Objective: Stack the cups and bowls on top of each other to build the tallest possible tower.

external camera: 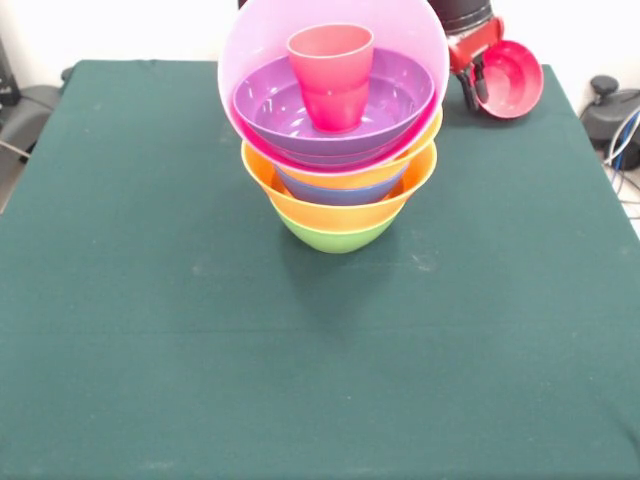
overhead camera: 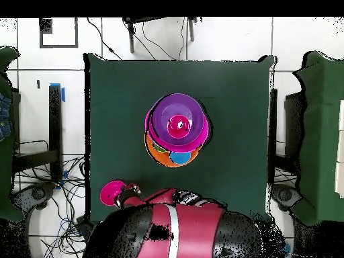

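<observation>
Glossy plastic all through, the tower (external camera: pixel 340 150) stands a little beyond the middle of the green worktop (external camera: pixel 150 350), toward the robot's side. A green bowl (external camera: pixel 335 236) is its base; above it sit an orange bowl (external camera: pixel 340 195), a blue bowl (external camera: pixel 340 190) and a second orange bowl (external camera: pixel 395 165), then a large pink bowl (external camera: pixel 250 60) tipped forward so its mouth faces the front camera, with the shallow purple bowl (external camera: pixel 290 115) nested inside it and a red cup (external camera: pixel 332 75) standing in the purple one. In the overhead view the upper bowls sit off-centre from the orange one below, so the pile looks likely to shift under a sideways push.

These pieces are probably light, stiff and slick: they will slide on each other rather than grip, and a thin rim is the natural place to pinch.

That is how the small red bowl (external camera: pixel 512 78) is held now. The gripper (external camera: pixel 475 88) hangs at the far right of the worktop in the front view, well apart from the tower, its fingers (external camera: pixel 468 95) clenched on the bowl's rim, so the bowl hangs on edge with its hollow facing the camera. Such a rim hold may let it swing or slip, so a slow, level carry and a gentle release over the red cup seem wise.
</observation>
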